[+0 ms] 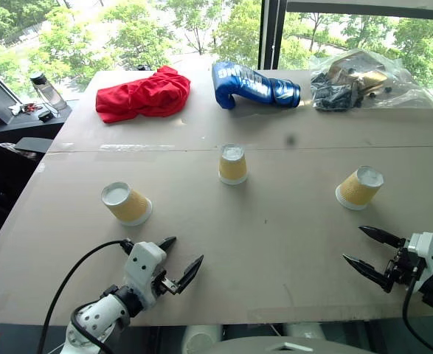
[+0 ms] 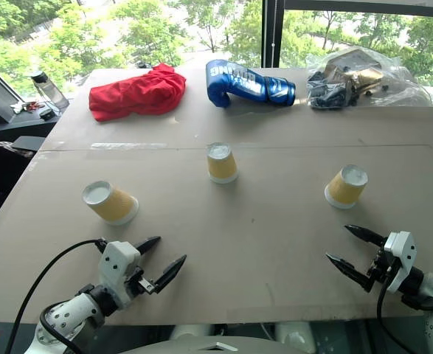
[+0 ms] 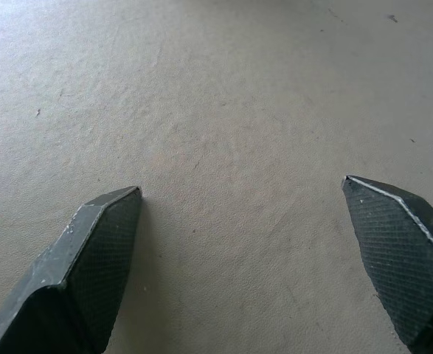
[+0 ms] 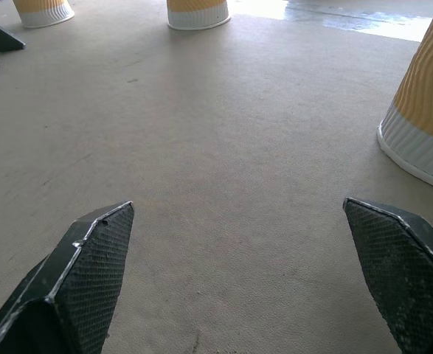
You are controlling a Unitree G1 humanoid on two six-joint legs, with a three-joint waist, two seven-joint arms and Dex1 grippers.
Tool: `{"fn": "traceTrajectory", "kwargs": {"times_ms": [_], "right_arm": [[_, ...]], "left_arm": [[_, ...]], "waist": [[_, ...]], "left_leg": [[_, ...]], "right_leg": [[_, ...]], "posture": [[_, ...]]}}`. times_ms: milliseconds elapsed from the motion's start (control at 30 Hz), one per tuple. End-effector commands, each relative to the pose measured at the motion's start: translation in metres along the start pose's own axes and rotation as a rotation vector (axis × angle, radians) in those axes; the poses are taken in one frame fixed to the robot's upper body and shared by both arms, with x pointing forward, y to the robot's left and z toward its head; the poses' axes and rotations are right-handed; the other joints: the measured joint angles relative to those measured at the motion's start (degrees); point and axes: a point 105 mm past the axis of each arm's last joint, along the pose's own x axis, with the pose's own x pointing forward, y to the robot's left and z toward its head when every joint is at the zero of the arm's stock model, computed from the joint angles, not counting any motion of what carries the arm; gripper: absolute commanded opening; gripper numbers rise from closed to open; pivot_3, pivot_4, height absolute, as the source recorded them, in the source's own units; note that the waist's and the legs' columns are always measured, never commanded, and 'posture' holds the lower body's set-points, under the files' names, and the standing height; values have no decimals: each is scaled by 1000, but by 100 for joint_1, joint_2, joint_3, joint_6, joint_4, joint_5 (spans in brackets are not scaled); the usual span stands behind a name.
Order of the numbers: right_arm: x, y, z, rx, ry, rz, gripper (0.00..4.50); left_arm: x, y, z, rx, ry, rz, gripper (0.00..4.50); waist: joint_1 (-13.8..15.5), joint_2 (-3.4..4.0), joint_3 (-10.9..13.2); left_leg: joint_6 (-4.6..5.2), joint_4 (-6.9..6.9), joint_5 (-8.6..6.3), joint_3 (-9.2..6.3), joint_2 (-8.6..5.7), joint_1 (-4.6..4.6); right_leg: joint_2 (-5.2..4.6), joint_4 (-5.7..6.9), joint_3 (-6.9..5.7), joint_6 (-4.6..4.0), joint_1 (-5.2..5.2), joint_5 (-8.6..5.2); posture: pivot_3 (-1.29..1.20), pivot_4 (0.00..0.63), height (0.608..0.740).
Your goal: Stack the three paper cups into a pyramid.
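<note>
Both grippers, left (image 1: 182, 258) and right (image 1: 364, 247), gape empty; 3 paper cups (image 1: 233, 164) stand apart, upside down.

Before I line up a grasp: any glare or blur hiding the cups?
Left eye view: bright window light across the far table, but all three cups read sharp. Right wrist view: a glare patch on the table near the middle cup; the nearest cup is cut off at the frame edge.
</note>
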Motion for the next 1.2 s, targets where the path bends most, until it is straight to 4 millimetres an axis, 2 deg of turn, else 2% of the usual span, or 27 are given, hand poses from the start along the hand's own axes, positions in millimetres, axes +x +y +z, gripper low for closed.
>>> {"fn": "traceTrajectory", "kwargs": {"times_ms": [33, 267, 1200], "right_arm": [[2, 1, 5, -25, -18, 16, 4500], [8, 1, 4, -25, -24, 32, 4500], [7, 1, 5, -27, -30, 16, 4500]], "left_arm": [[-5, -2, -4, -11, 20, 3, 4470], [-6, 0, -2, -15, 4, 7, 4470], [3, 5, 2, 27, -17, -25, 4470]], "waist": [[0, 0, 0], [1, -1, 1], [7, -3, 1]], "left_leg": [[0, 0, 0, 0, 0, 0], [0, 1, 0, 1, 0, 1], [0, 4, 0, 0, 0, 1]], "right_leg": [[1, 0, 0, 0, 0, 0], [6, 0, 2, 6, 1, 3], [27, 2, 1, 17, 2, 9]], "posture": [[0, 150, 740], [0, 150, 740], [0, 150, 740]]}}
